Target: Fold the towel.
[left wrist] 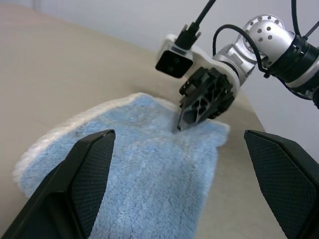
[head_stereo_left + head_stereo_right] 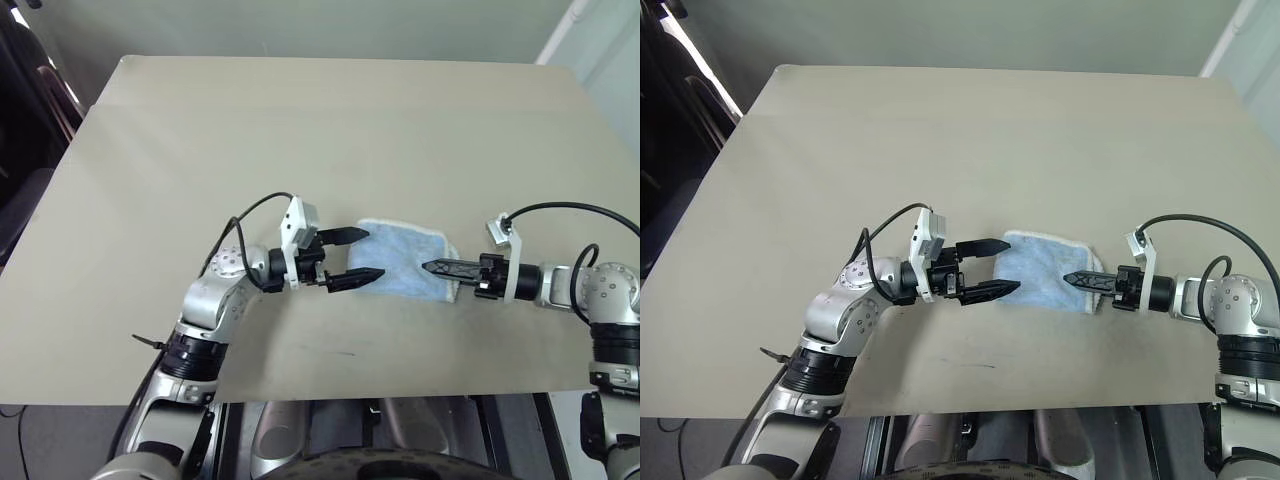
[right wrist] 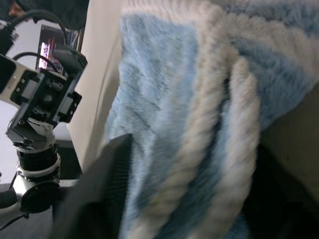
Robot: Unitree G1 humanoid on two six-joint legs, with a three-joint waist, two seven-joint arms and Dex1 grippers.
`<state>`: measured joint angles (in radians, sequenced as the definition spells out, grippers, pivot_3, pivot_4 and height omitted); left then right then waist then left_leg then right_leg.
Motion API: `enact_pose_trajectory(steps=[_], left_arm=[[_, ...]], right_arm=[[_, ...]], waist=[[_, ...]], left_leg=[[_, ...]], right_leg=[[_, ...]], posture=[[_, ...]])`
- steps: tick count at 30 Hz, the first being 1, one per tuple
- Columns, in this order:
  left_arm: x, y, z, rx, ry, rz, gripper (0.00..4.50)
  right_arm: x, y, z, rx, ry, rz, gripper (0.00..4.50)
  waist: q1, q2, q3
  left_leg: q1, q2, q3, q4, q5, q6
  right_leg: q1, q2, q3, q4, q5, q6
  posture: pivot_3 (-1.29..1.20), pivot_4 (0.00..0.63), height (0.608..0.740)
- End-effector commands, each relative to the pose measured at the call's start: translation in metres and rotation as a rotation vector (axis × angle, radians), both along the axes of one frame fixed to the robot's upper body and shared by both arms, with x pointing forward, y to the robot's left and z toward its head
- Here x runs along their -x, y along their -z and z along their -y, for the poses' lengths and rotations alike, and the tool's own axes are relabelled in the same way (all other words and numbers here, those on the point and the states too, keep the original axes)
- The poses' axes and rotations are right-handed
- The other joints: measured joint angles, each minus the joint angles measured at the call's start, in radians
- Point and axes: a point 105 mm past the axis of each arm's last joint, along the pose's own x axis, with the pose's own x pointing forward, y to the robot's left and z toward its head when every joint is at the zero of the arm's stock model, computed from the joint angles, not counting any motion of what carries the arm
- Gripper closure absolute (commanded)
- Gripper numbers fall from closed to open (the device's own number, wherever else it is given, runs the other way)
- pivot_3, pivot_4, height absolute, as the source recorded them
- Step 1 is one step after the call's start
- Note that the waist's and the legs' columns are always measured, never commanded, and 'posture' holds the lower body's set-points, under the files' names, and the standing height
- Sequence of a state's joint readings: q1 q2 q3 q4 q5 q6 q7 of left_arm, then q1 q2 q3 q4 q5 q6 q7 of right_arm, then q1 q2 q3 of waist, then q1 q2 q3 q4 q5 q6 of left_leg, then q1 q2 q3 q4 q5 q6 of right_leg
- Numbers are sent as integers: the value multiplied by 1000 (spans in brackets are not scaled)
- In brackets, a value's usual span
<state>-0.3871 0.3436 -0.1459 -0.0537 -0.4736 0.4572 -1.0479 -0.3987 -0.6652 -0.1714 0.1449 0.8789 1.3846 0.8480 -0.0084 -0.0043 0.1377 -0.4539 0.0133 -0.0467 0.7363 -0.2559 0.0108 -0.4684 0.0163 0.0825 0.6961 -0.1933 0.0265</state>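
A: Where's the towel [image 2: 405,262] found?

B: On the tan table [image 2: 300,130], near the front edge, approx. centred. It's seen already doubled into a small light-blue pad, whitish hem stacked in layers at the end nearest the right gripper [image 2: 432,267].

A: Left gripper [image 2: 357,255]?

B: Held level at the towel's opposite end, fingers spread wide, one over the towel's far corner, the other over its near corner. Nothing is gripped. It's prob. parked there so that end can be taken or pinned for the next fold.

A: And the right one?

B: Pointed at the towel's hemmed end, tips at or on the hem. In the head views the fingers are seen close together; in the right wrist view the stacked hem lies between the two blurred fingers. Whether the cloth is actually pinched can't be told; partly closed, by the look of it.

A: Why that end?

B: The layered hem is the thickest, easiest edge to be caught; all layers would be lifted together. Judged as the start of another fold, towel end to be carried toward the left gripper.

A: Risk?

B: Only the top layer may be caught, and the pad pulled open.
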Motion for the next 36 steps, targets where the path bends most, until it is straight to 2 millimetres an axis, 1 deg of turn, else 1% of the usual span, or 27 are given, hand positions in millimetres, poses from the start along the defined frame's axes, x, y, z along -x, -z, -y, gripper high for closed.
enact_pose_trajectory(steps=[1,5,10,15,17,18,20,22,24,26,29,32,35,36], left_arm=[[-2,-4,4,-6,4,36,0],[-5,-6,2,2,-6,38,0],[-8,-6,3,-8,-2,46,0],[-11,-6,6,-7,3,56,0],[-12,-7,6,-6,7,60,0],[-13,-7,6,-5,9,61,0],[-13,-7,6,-5,10,62,0],[-17,-12,10,7,23,74,0],[-21,-19,15,35,31,75,0],[-24,-24,18,51,41,77,0],[-27,-26,22,50,61,84,0],[-30,-26,28,50,82,88,0],[-30,-25,33,51,101,91,0],[-30,-25,35,52,110,92,0]], right_arm=[[0,-5,-5,-31,-28,14,3111],[2,-6,-5,-36,-31,20,4401],[4,-15,-1,-52,-11,49,4455],[8,-19,2,-39,25,64,4455],[9,-35,6,-53,59,142,4455],[10,-40,8,-56,71,165,4455],[11,-43,8,-58,83,176,4455],[6,-67,30,-57,252,337,4455],[7,-81,47,-56,409,447,4455],[9,-81,55,-73,535,472,4455],[11,-82,69,-94,711,505,4455],[12,-86,93,-142,911,529,4455],[12,-85,112,-123,1004,513,4455],[10,-87,123,-132,1046,513,4455]], waist=[[0,0,0],[0,-1,0],[3,0,0],[6,0,0],[7,0,0],[7,0,0],[7,0,0],[11,0,0],[20,0,0],[23,0,0],[22,0,0],[20,1,1],[20,1,1],[20,1,1]], left_leg=[[0,0,0,0,0,0],[0,0,1,0,0,0],[0,0,1,1,1,0],[-1,0,0,1,0,0],[-1,-1,1,1,0,0],[-2,-1,1,1,0,0],[-2,-1,1,1,0,0],[-2,-1,2,1,-1,0],[-2,-1,1,1,-1,0],[-2,-1,0,1,-1,1],[-1,-1,0,0,-2,1],[-1,-1,0,0,-2,1],[-1,-1,0,0,-1,2],[-2,-1,0,1,-1,2]], right_leg=[[0,0,0,0,0,0],[0,0,0,0,1,-2],[0,-1,0,0,1,0],[-1,-1,0,0,1,-2],[-1,-1,0,0,1,-2],[-1,-1,0,0,1,-2],[-1,-1,0,0,1,-3],[-1,-2,1,0,0,-2],[-1,-2,1,0,0,-2],[0,-2,1,0,0,-2],[0,-2,1,0,0,-3],[-1,-2,1,0,-2,1],[-1,-3,2,0,-4,8],[0,-3,2,0,-4,9]], posture=[[0,150,697],[0,150,697],[0,150,697],[0,150,697],[0,150,697],[0,150,697],[0,150,697],[0,150,697],[0,150,697],[0,150,697],[0,150,697],[0,150,697],[0,150,697],[0,150,697]])
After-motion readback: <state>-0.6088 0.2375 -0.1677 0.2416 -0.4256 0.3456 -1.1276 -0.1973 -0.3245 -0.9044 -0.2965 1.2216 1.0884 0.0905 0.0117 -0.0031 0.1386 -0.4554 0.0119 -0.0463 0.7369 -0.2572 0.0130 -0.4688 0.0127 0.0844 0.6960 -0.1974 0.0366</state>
